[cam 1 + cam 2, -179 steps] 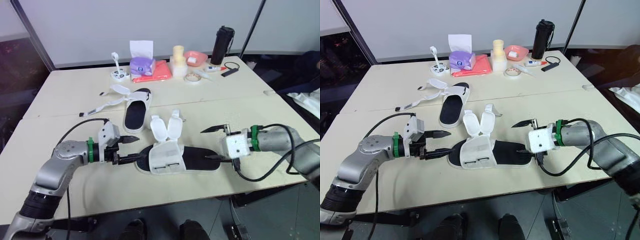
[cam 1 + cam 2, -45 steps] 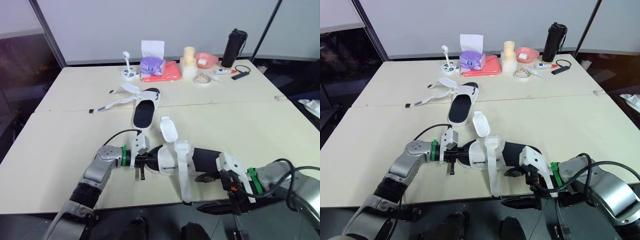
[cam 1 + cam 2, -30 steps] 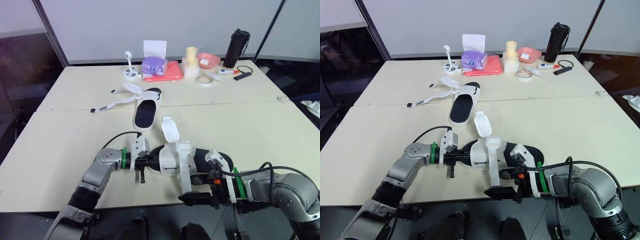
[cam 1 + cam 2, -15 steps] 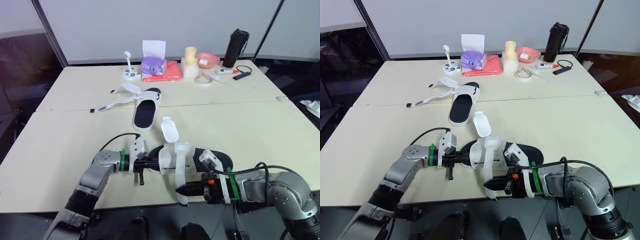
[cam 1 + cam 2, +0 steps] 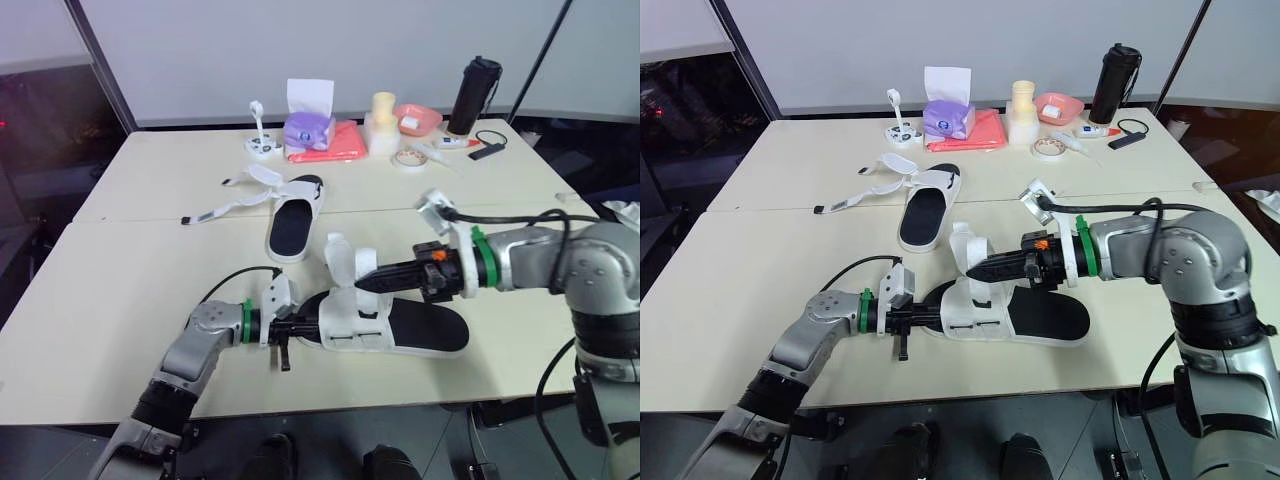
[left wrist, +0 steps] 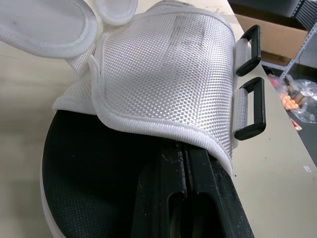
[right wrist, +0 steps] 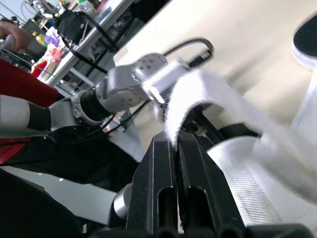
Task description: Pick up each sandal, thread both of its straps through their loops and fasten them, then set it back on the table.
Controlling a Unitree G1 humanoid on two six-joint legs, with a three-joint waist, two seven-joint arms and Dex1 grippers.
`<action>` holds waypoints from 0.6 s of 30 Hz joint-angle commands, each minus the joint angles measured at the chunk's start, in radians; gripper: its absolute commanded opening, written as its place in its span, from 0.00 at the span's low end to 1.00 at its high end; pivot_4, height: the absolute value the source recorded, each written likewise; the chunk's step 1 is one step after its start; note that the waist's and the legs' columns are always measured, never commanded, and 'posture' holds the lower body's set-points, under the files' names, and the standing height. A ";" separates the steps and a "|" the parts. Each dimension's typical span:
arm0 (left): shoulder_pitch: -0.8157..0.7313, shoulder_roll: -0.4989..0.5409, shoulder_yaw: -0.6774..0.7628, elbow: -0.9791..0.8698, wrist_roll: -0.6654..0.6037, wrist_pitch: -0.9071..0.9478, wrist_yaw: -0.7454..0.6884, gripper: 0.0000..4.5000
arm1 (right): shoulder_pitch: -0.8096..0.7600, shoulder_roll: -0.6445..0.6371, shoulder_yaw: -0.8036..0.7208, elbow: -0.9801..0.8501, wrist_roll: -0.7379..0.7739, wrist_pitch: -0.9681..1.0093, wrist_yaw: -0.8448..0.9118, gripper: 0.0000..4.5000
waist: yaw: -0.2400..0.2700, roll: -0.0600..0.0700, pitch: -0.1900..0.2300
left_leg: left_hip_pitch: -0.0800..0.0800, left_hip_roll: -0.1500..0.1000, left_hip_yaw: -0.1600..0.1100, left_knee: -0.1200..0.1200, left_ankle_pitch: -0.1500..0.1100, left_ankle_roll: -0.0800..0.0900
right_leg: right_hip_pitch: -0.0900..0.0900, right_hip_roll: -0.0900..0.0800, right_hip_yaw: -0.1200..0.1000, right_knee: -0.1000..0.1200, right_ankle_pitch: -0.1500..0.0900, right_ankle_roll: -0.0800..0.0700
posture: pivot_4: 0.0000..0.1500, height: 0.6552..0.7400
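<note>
Near sandal is laid flat on the table, toe toward the left gripper. Left fingers are pressed narrow together on the black insole, tips tucked under the white upper; whether anything is pinched cannot be told. One strap is pinched and held raised by the right gripper. Both black loops are seen unthreaded. Far sandal is lying well apart, straps spread open.

"What sits on the table?"

"One sandal rests between the left gripper and the right gripper. A second sandal lies beyond both, and a tissue box, red cloth and bottle stand farthest off."
</note>
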 commanded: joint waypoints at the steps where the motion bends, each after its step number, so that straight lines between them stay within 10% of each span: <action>1: 0.036 -0.001 -0.021 -0.031 -0.001 0.010 0.015 0.00 | -0.008 -0.016 0.060 0.031 -0.074 -0.057 0.092 0.01 | -0.001 0.000 0.000 | 0.000 0.000 0.000 0.000 0.000 0.000 | 0.000 0.000 0.000 0.000 0.000 0.000 | 1.00 1.00; 18: 0.052 0.015 -0.012 -0.057 -0.013 0.025 0.043 0.00 | 0.035 0.021 0.117 0.086 -0.217 -0.113 0.190 0.01 | -0.002 0.000 0.000 | 0.000 0.000 0.000 -0.001 0.000 0.000 | -0.001 0.000 0.000 0.000 0.000 0.000 | 1.00 1.00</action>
